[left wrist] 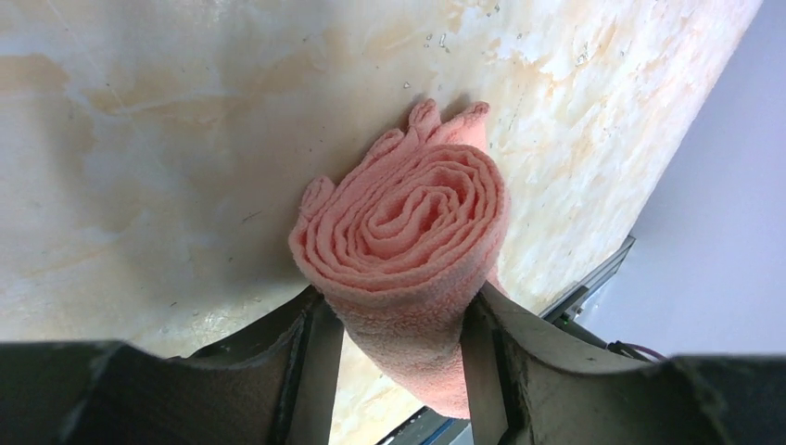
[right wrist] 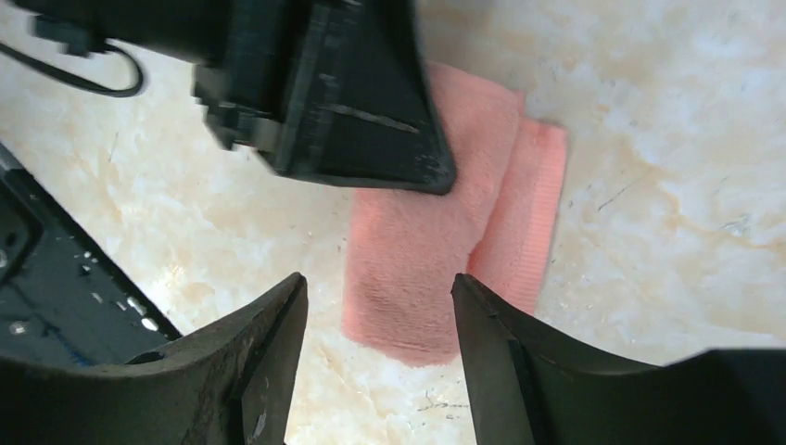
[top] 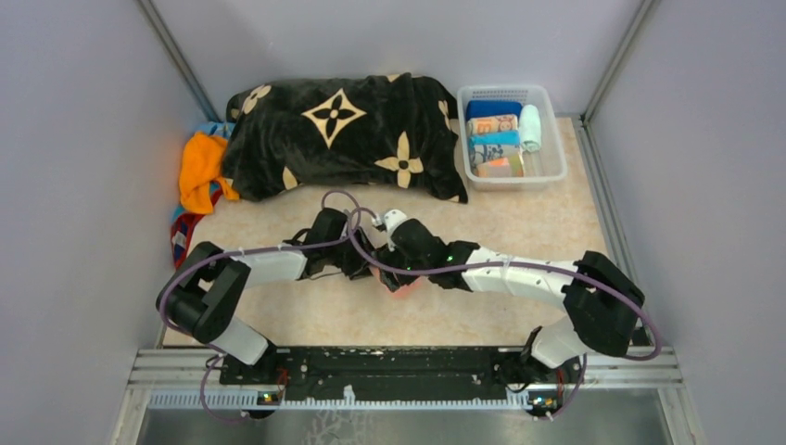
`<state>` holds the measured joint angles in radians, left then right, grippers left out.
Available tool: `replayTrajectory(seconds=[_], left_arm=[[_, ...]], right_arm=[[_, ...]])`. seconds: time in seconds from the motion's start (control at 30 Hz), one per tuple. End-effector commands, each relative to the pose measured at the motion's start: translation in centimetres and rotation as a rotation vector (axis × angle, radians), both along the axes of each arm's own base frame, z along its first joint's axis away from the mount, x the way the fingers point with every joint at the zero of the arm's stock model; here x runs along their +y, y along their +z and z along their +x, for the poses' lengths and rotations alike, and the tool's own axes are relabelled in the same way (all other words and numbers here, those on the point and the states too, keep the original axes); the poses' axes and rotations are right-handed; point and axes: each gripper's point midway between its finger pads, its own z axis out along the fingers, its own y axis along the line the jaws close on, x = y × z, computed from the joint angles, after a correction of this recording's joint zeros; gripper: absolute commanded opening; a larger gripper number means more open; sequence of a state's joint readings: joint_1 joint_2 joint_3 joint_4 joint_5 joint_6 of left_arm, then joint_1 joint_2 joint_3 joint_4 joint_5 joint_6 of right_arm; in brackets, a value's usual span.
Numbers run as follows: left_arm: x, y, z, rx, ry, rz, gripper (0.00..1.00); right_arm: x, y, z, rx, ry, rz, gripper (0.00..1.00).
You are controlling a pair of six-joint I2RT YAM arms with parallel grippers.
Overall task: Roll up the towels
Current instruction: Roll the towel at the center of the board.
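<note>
A pink towel [left wrist: 408,232], wound into a tight roll, lies on the table, and my left gripper [left wrist: 400,311] is shut on it, one finger pressed to each side. In the right wrist view the same roll [right wrist: 417,250] has a loose flap lying beside it on the right. The left gripper's black body [right wrist: 361,111] covers the roll's far part. My right gripper [right wrist: 378,287] stands open just short of the roll's near end, holding nothing. From above, both grippers meet mid-table over the pink towel [top: 409,284]. An orange towel [top: 199,167] and a red-and-turquoise patterned one [top: 182,234] lie at the left.
A big black blanket with cream flowers [top: 343,130] is heaped at the back. To its right stands a clear white basket [top: 558,163] with several rolled towels in it. Grey walls close in both sides, and the black base rail [top: 389,363] runs along the near edge.
</note>
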<state>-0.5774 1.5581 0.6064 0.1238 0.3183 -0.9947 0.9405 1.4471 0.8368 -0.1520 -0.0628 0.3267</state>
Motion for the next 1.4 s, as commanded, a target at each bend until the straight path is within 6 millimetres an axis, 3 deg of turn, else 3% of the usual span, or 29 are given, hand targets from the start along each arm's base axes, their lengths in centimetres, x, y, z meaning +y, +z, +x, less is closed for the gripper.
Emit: replayTrajectory(seconds=[0.0,0.1,0.27,0.4,0.53,0.67,0.8,1.03,1.27,1.37], left_arm=[[2.4,-3.0,-1.6,0.071,0.025,0.163,0.53],[2.4,-2.9,-1.6,0.071,0.024,0.165,0.54],[2.1,-2.9,-1.7,0.073,0.024,0.161,0.54],[2.1,-2.7,-1.6,0.066,0.028,0.160,0.54],[2.0,-2.4,-1.4,0.061,0.026,0.155,0.55],[1.8,-1.9,-1.3,0.050,0.022,0.146,0.59],[1.9,-0.6,-1.0,0.007,0.028,0.127,0.67],[1.6,1.1,-1.0,-0.042,0.033,0.070,0.75],[0.5,1.0,-0.6,-0.040,0.012,0.031,0.74],[0.2,0.1,-0.6,-0.015,0.001,0.040,0.68]], right_arm=[[-0.8,3.4,1.8,-0.319,-0.063,-0.220,0.60],[0.7,3.4,1.3,-0.383,-0.031,-0.290,0.60],[2.2,0.9,0.7,-0.422,0.032,-0.399,0.60],[1.5,-2.6,0.4,-0.394,0.061,-0.486,0.60],[0.0,-4.6,0.3,-0.385,0.063,-0.563,0.58],[-0.6,-6.2,-0.5,-0.343,0.108,-0.576,0.45],[-0.8,-7.2,-1.4,-0.211,0.139,-0.494,0.32],[0.5,-5.2,-2.7,0.006,0.186,-0.129,0.31],[0.3,-4.8,-3.2,0.140,0.203,0.052,0.31],[-0.3,-5.2,-2.5,0.171,0.164,0.079,0.31]])
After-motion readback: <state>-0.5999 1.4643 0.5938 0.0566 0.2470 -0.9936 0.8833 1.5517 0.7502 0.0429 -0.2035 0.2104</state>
